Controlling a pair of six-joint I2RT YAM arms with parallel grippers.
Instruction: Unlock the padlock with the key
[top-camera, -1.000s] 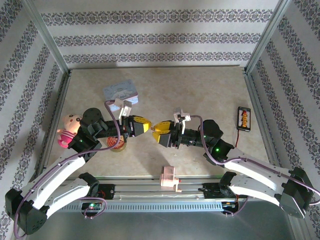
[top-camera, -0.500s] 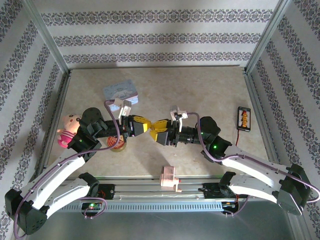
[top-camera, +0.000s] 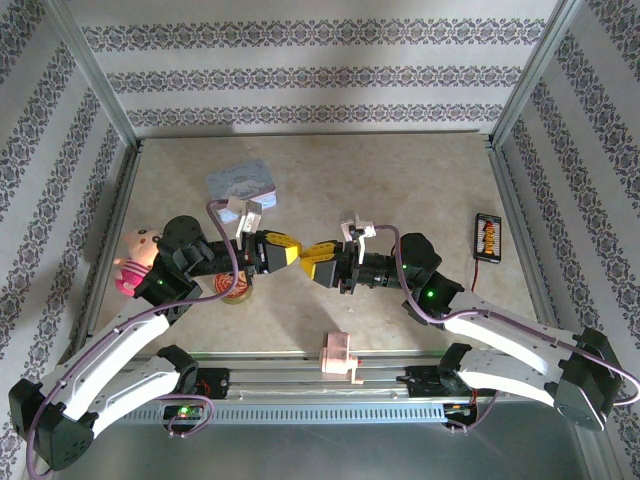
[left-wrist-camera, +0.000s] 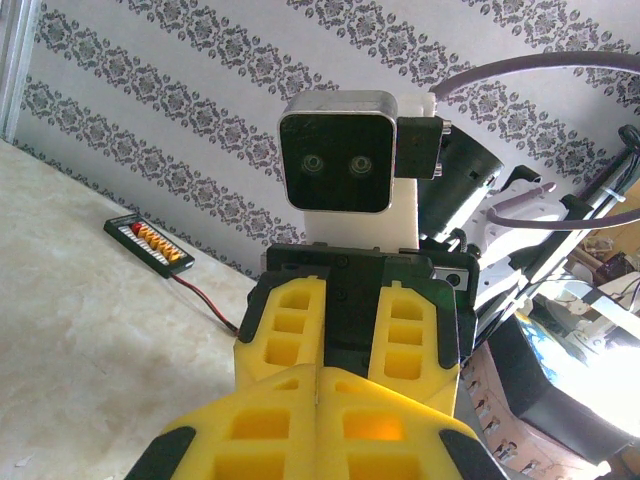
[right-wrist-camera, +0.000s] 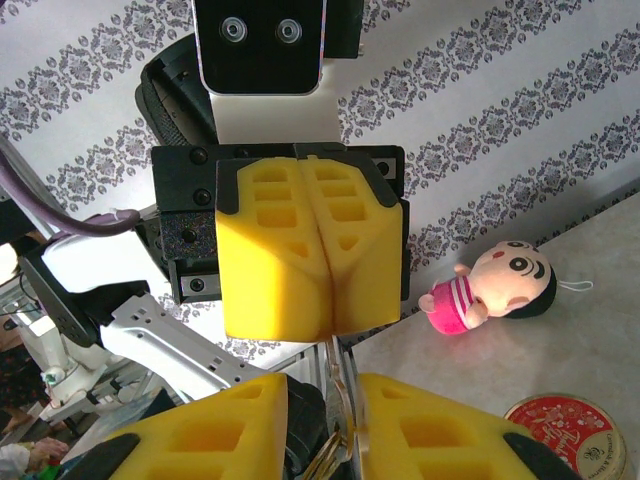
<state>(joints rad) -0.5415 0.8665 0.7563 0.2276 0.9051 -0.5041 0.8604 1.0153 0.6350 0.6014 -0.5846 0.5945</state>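
— Where is the padlock (right-wrist-camera: 305, 440) to be found?
— It is judged to be gripped between the parted fingers of the right hand (top-camera: 310, 256), above the worktop (top-camera: 400, 180). A dark body and a silver loop are seen there.
— And the key (right-wrist-camera: 330, 355)?
— A thin sliver is pinched in the tightly closed left hand (top-camera: 296, 252), set tip to tip opposite. Its length is laid straight towards the padlock.

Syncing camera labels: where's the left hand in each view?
Top external: left hand at centre, tip to tip with the right hand.
Left wrist: left hand at bottom centre, seen from behind.
Right wrist: left hand at centre, facing the lens, shut.
Shared landmark: the right hand, opposite it in every view.
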